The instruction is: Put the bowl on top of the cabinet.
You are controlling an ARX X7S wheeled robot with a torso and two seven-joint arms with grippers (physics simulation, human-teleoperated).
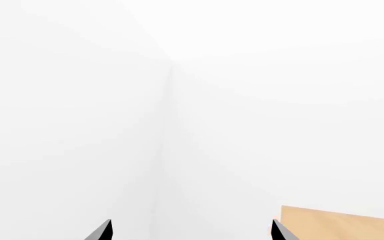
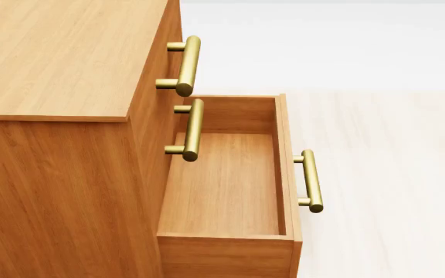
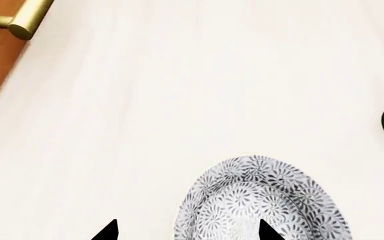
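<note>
In the right wrist view, the bowl (image 3: 262, 200) is cut off.

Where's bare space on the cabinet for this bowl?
The cabinet top is bare up to its front edge. The open bottom drawer is bare inside too. Handles crowd the front. The bowl sits below the right pincer.

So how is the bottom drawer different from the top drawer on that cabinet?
The bottom drawer is pulled out, so its bare wooden inside shows, with nothing in it; the top drawer is shut flush with the cabinet front. The bottom drawer's handle sticks out farther from the cabinet than the top drawer's handle. Both drawers are the same orange-brown wood, and both handles are brass bars.
</note>
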